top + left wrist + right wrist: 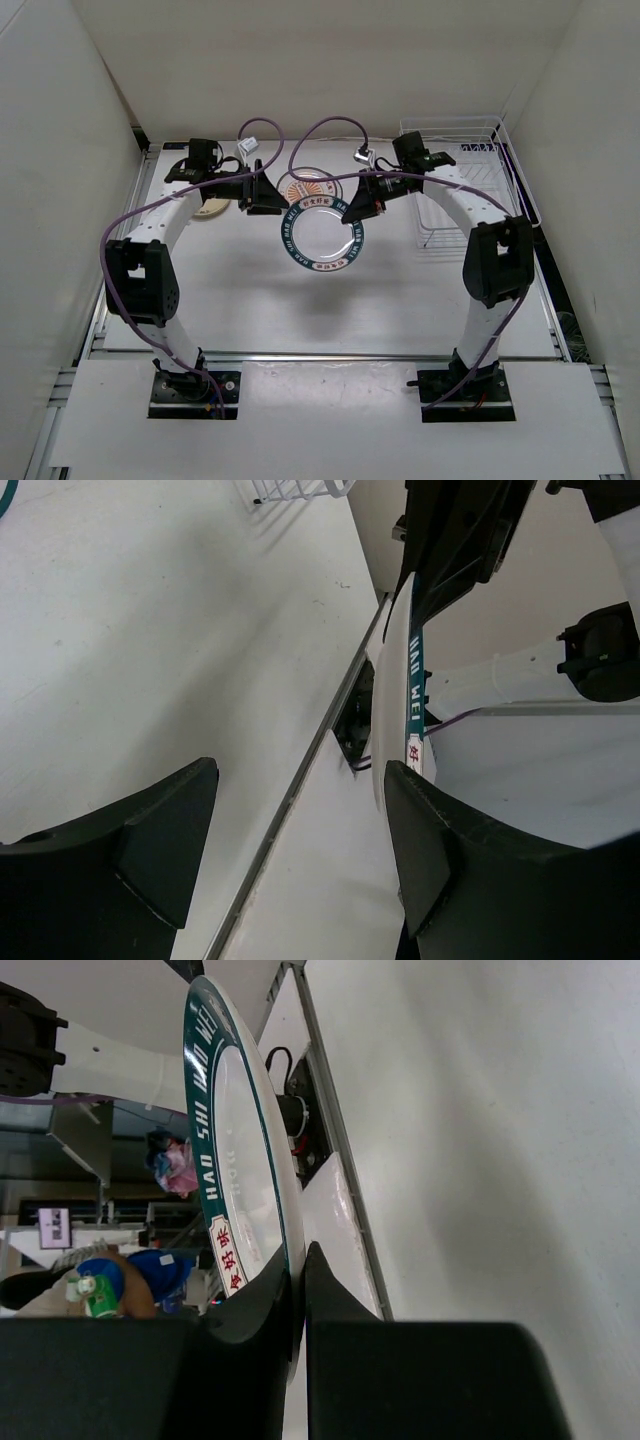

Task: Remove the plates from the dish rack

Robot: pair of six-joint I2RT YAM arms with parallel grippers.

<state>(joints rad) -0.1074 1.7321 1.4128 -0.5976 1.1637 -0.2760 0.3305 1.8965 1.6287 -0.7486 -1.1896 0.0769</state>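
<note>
My right hand (pixel 297 1275) is clenched on the green-rimmed plate (pixel 322 238), both fingers pinching its rim at the right far edge. From the wrist view the plate runs away from me edge-on, white lettering on the dark band, a red-and-white label just above my fingertips. The plate hangs over the middle of the worktop (pixel 300 310), between my two arms, well to the left of the dish rack (pixel 470 190), which sits at the far right corner.

My left hand (pixel 300 775) is released, jaws spread wide, up at the plate's left far side. In that wrist view the plate's rim stands edge-on close by the inner face of one finger (pixel 470 870), with a broad gap to the other. Whether the rim touches that finger, I cannot tell.

Just beyond the held plate lies the orange-centred plate (pixel 303 190), partly covered by it from above, between my two hands. Off to the left, half hidden behind my left arm, the tan plate (pixel 212 208) lies on the worktop.
</note>
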